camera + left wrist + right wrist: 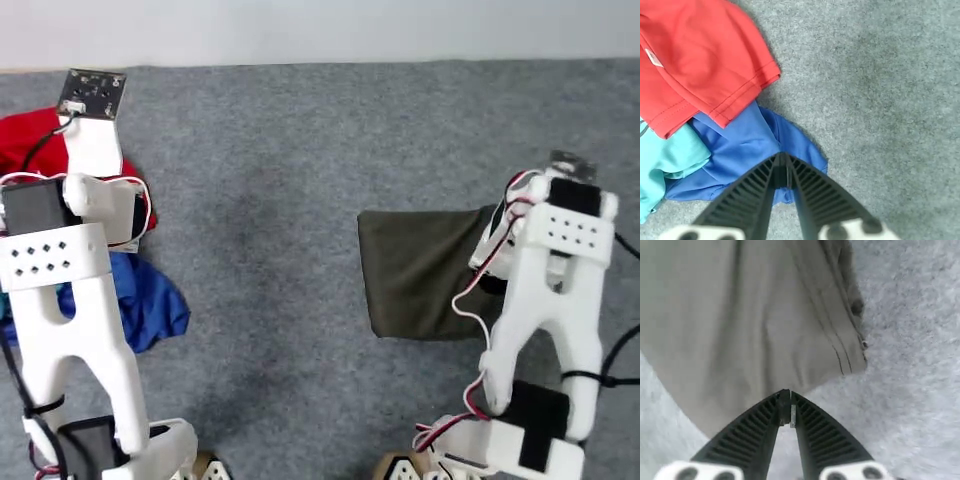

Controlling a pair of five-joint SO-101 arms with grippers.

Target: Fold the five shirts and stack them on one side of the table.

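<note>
A folded olive shirt (420, 270) lies on the right of the grey table, with the right arm (550, 260) over its right part. My right gripper (786, 396) is shut with nothing in it, its tips above the olive shirt's (740, 325) edge. On the left a loose pile holds a red shirt (695, 55), a blue shirt (745, 145) and a turquoise shirt (665, 160). My left gripper (782, 159) is shut and holds nothing well above the blue shirt. The red shirt (30, 140) and blue shirt (150, 305) lie partly under the left arm (70, 260).
The grey felt-like table top (270, 180) runs bare between the pile and the olive shirt and along the far side. A pale wall (320, 30) borders the far edge. Both arm bases stand at the near edge.
</note>
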